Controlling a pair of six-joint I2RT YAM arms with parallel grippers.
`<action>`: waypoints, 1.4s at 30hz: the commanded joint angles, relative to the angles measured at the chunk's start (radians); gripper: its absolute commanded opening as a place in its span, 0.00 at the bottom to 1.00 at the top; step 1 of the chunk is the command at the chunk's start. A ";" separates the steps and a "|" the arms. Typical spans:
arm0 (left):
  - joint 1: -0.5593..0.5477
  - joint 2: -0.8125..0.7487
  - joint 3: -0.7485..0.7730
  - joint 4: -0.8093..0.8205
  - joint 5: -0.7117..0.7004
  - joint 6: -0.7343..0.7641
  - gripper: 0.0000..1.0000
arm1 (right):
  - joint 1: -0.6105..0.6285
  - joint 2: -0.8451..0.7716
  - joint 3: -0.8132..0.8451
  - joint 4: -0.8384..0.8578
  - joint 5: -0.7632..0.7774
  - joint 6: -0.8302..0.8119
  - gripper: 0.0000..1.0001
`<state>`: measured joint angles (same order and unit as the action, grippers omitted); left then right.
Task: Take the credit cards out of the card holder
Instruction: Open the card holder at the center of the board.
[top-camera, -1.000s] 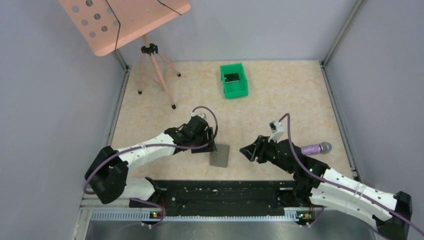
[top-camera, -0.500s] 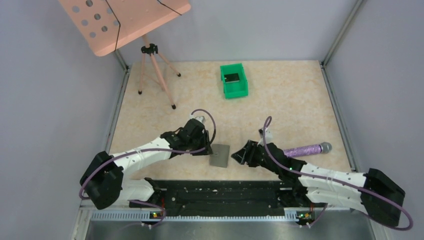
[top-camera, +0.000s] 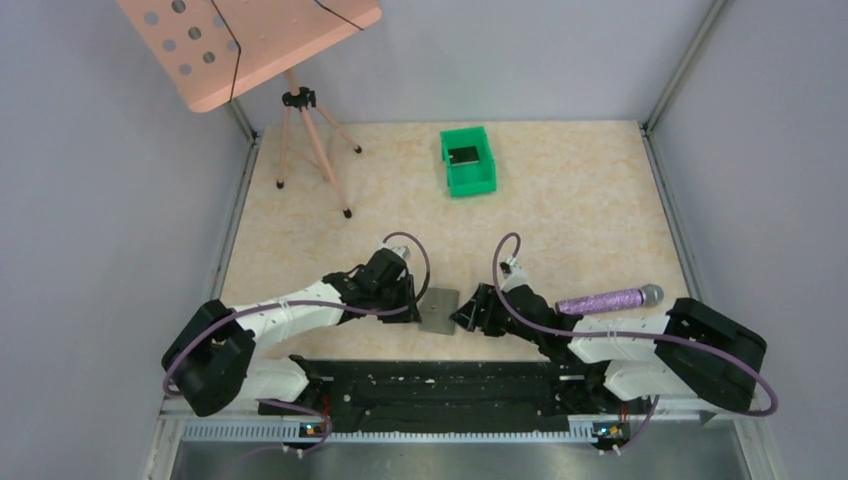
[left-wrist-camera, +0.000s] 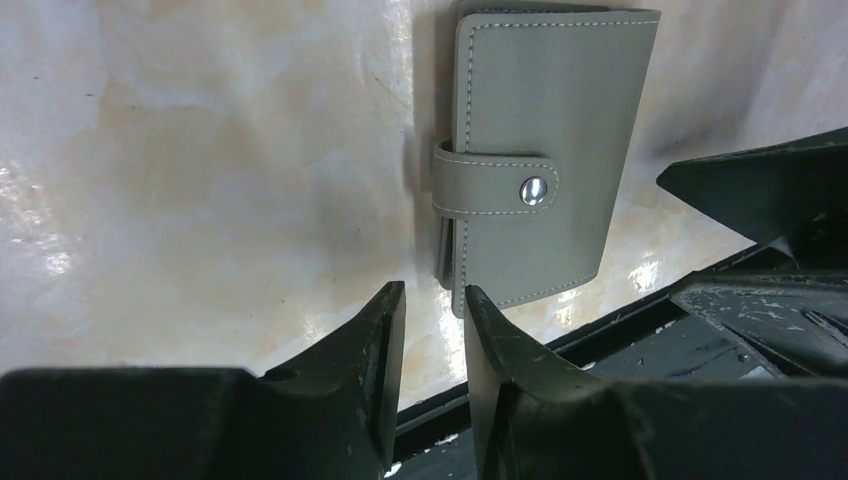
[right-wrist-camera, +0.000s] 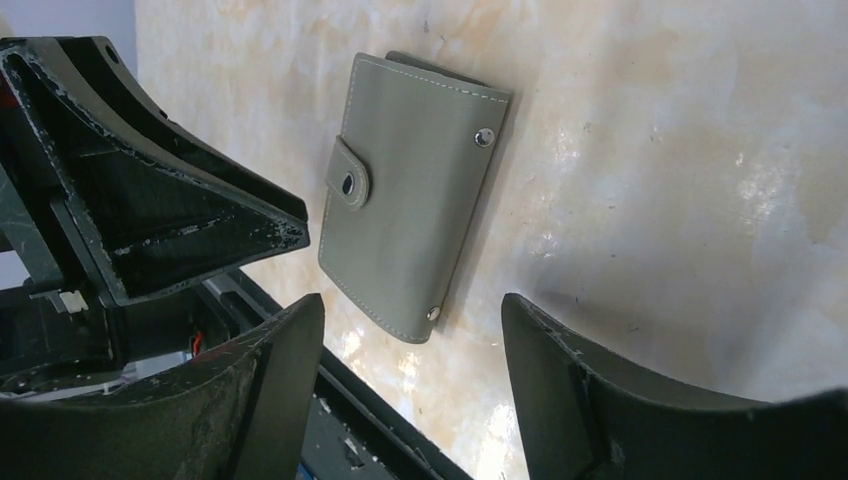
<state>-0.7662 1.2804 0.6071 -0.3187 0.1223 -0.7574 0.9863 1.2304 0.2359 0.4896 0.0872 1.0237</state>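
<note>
Card holder (top-camera: 438, 310), snapped shut, was flanked by left pincer (top-camera: 412, 305), narrowly parted, and right pincer (top-camera: 462, 318), widely parted. Nothing was gripped.

Top view: bright, even, diffuse light, sharp edge to edge. Wrist views: the glossy desk (left-wrist-camera: 200, 120) throws white glare patches around the card holder (left-wrist-camera: 550, 120). A soft grey shadow hugs its left side in the left view and its right side in the right view. The left end effector (left-wrist-camera: 432, 295) and right end effector (right-wrist-camera: 412, 305) read near-black, slightly soft.
</note>
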 joint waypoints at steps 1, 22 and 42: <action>0.004 0.027 -0.029 0.115 0.047 0.005 0.33 | 0.006 0.056 0.030 0.120 -0.015 0.019 0.69; 0.003 0.061 -0.120 0.249 0.090 -0.060 0.29 | 0.003 0.187 0.040 0.256 -0.038 0.070 0.76; 0.003 0.078 -0.143 0.309 0.133 -0.083 0.25 | -0.043 0.295 -0.043 0.610 -0.165 0.141 0.43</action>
<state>-0.7605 1.3392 0.4805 -0.0277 0.2493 -0.8398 0.9459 1.5135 0.1894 0.9665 -0.0246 1.1500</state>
